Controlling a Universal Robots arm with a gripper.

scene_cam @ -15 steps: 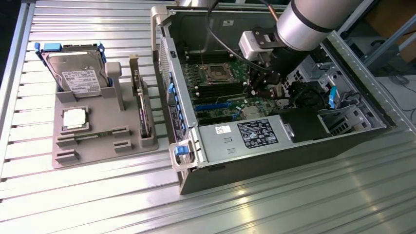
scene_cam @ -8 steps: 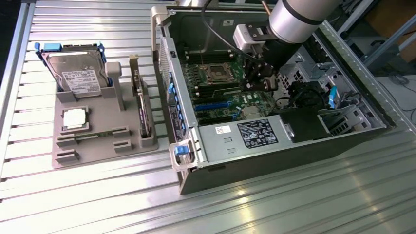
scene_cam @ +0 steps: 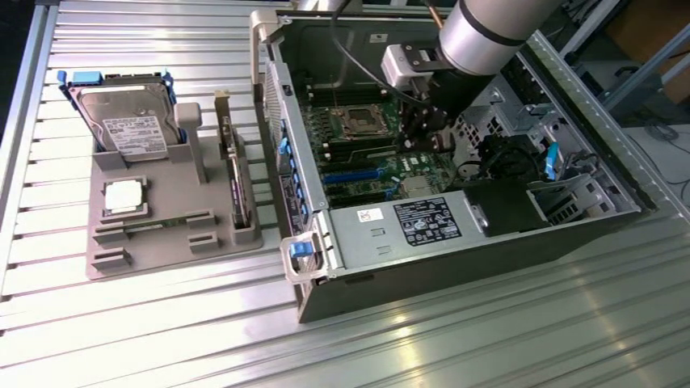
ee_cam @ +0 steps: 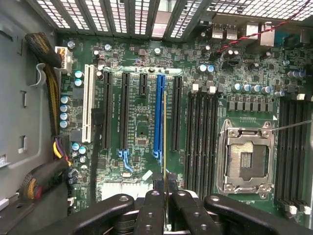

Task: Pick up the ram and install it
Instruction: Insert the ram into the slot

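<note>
Because the ram (ee_cam: pixel 165 137) is a thin, light circuit-board stick, it is likely stiff along its length yet easy to crack or bend if twisted. Its chips and contact edge look fragile, so it is best held by the bare long edges near the middle. The gripper (ee_cam: pixel 166 191) is clenched on it in just that way, the jaws pinching the board so that it shows edge-on in the wrist view. The stick hangs inside the open computer case (scene_cam: pixel 431 275), above the motherboard (ee_cam: pixel 142 122), beside the blue slot (ee_cam: pixel 159 112) and not yet seated in the black memory slots (ee_cam: pixel 200 142). The case also holds a power supply (scene_cam: pixel 415 218) and an empty CPU socket (ee_cam: pixel 245 159). On the exterior view's left, well apart from the case, a grey tray (scene_cam: pixel 161 257) carries a hard drive (scene_cam: pixel 128 125) standing upright, a silver CPU chip (scene_cam: pixel 125 196) lying flat, and an expansion card (scene_cam: pixel 232 162) on edge.
</note>
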